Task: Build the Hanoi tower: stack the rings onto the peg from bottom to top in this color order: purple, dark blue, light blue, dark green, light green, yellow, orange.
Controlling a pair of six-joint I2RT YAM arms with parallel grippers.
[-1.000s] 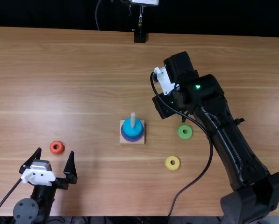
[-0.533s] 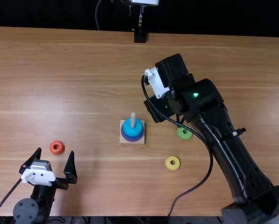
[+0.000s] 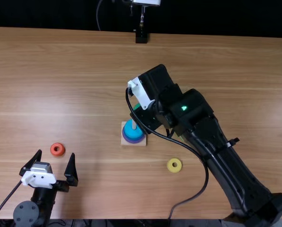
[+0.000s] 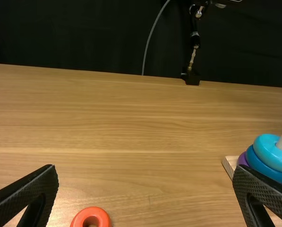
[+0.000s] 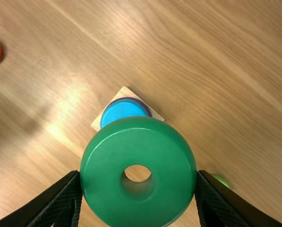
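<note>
As my right gripper (image 3: pixel 146 117) pinches the dark green ring (image 5: pixel 107 165): I have it raised, near the peg (image 3: pixel 134 124), between both my fingers.
Peg stack: purple ring (image 4: pixel 243 160) lowest, dark blue ring (image 4: pixel 262 166) over it, light blue ring (image 4: pixel 269 150) on top, all on the wooden base (image 4: pixel 229 163).
Left gripper (image 3: pixel 55 153): my fingers are spread, with the orange ring (image 3: pixel 52 150) on the table near their tips.
Light green ring (image 5: pixel 222 180): on the table, partly hidden beneath my right arm in the top view.
Yellow ring (image 3: pixel 169 165): flat on the table, well apart from the orange ring.
</note>
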